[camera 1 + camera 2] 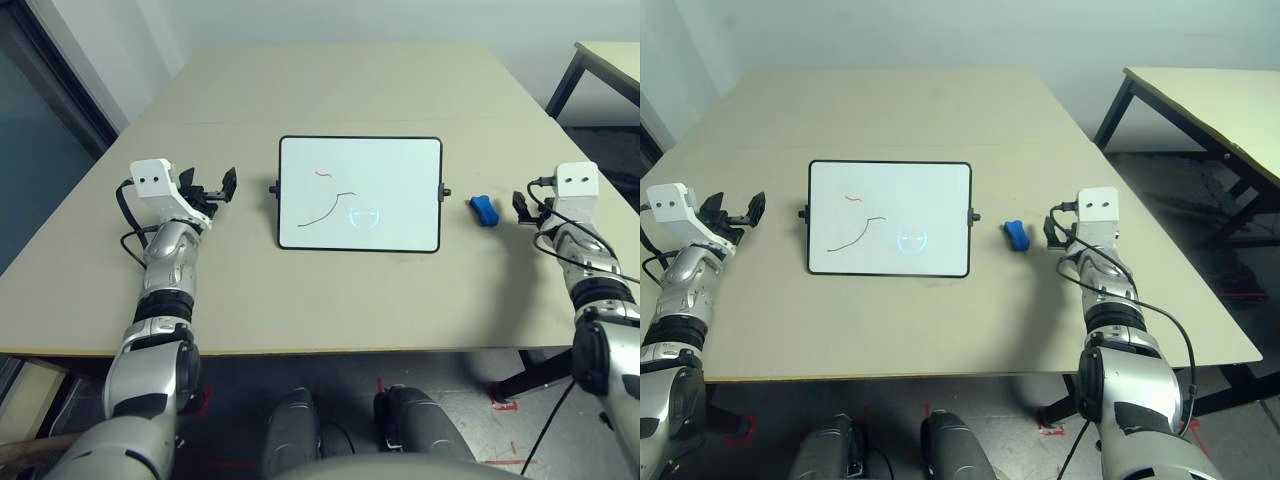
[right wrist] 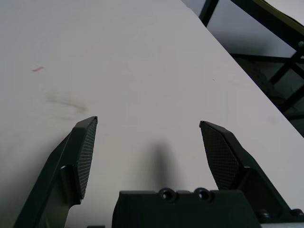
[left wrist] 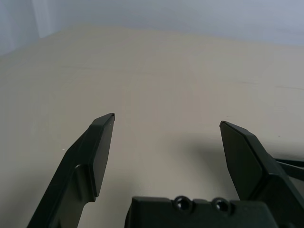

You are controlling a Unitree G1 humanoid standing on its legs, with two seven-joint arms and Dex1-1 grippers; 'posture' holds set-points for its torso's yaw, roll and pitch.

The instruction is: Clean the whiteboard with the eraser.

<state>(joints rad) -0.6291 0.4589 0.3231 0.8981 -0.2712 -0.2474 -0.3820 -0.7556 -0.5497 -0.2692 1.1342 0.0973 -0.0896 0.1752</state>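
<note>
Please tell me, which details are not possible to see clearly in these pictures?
- Faint bluish reflection on the flat white black-framed whiteboard: too small in the head views to make out clearly.
- Small blue oblong eraser: too small to show its underside.
- Open right gripper: head views show its fingers only small.

The whiteboard (image 1: 360,193) looks smooth and slightly glossy in a thin black plastic frame. The table (image 1: 350,95) is matt beige laminate. The eraser (image 1: 484,210) looks like blue plastic. Forearms (image 1: 168,262) are shiny silver metal.
</note>
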